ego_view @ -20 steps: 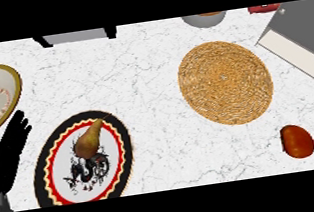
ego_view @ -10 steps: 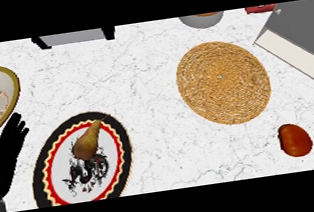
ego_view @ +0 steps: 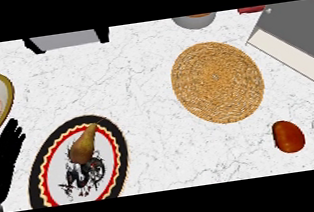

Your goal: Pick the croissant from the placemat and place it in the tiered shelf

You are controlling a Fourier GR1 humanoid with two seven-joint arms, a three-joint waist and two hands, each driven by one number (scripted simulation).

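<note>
A reddish fruit (ego_view: 289, 136) is seen lying on the bare counter (ego_view: 141, 80), just off the lower right of the woven placemat (ego_view: 218, 82) and not on it. The shelf (ego_view: 301, 42) is set at the upper right. The left robot hand (ego_view: 2, 160) is held at the left edge, fingers straight and apart, beside a plate (ego_view: 52, 188) on which a pear (ego_view: 83, 144) is laid.
</note>
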